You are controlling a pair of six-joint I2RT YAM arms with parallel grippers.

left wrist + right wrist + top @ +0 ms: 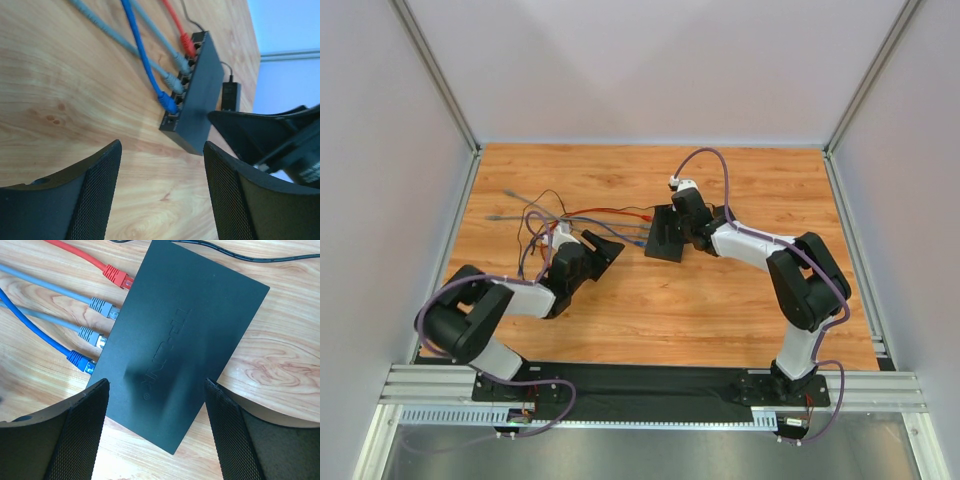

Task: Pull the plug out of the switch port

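Wooden surface (650, 310) between pale walls; the right hand (670, 232) hangs over the black switch (658, 250); a red cable (610, 211), a blue cable (630, 240) and grey cables (510, 215) trail leftward; the left hand (603, 250) sits near the switch's left.

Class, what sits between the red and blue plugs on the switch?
Two grey plugs, side by side along the switch, seen in the right wrist view.
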